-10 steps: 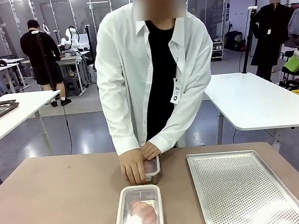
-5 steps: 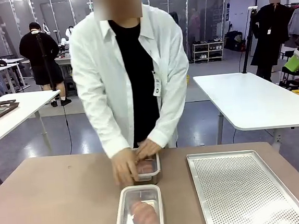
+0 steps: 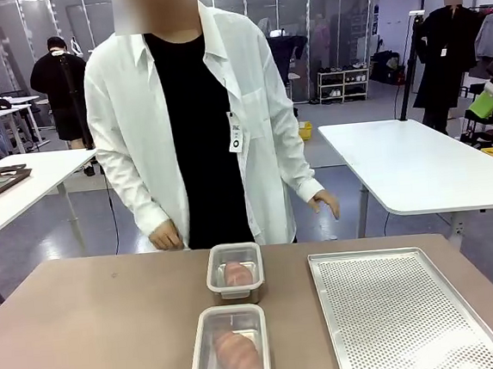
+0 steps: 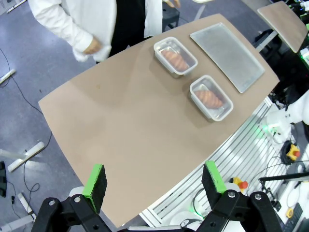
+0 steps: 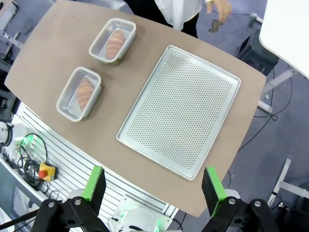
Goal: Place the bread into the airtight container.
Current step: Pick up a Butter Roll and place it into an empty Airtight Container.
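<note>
Two clear airtight containers stand on the brown table, each with a piece of bread inside. The far container holds a bread close to the person. The near container has a white rim and holds another bread. My left gripper hangs open high above the table's left end, holding nothing. My right gripper is open too, high over the table's near right edge. The person's hands are off the table.
A perforated metal tray lies bare to the right of the containers. The person stands at the far edge. The left half of the table is bare brown surface.
The person had both hands on the far container, then lifted them off, straightened up and shifted to picture left. Neither container has moved.
</note>
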`<state>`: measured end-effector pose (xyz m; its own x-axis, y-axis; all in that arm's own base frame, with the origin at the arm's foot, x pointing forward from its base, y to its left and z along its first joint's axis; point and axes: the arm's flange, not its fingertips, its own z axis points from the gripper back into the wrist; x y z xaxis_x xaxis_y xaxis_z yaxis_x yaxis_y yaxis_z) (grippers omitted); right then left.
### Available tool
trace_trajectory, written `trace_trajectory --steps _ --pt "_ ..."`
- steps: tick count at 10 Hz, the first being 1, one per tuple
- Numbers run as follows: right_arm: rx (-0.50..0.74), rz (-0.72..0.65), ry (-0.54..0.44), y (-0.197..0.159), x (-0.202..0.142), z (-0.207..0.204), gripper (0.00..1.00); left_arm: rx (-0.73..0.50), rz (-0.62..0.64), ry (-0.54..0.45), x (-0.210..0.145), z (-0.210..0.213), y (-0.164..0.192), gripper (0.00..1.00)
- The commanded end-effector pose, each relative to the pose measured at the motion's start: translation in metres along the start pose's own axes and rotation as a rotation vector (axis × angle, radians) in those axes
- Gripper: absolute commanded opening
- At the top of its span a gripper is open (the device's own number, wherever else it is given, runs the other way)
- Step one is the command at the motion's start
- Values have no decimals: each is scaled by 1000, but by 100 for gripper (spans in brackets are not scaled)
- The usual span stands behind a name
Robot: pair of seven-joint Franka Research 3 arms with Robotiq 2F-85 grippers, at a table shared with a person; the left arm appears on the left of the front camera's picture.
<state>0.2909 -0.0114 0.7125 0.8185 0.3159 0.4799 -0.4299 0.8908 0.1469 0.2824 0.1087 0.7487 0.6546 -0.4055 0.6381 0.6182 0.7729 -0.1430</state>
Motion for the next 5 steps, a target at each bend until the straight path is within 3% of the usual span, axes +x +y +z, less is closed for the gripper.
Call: trace_trajectory --steps 1,5 --pt "7 3 -3 -1 1 1 100 -9 -22 -5 0 1 -1 100" --pt "7 3 -3 -1 1 1 100 -9 -22 -5 0 1 -1 100"
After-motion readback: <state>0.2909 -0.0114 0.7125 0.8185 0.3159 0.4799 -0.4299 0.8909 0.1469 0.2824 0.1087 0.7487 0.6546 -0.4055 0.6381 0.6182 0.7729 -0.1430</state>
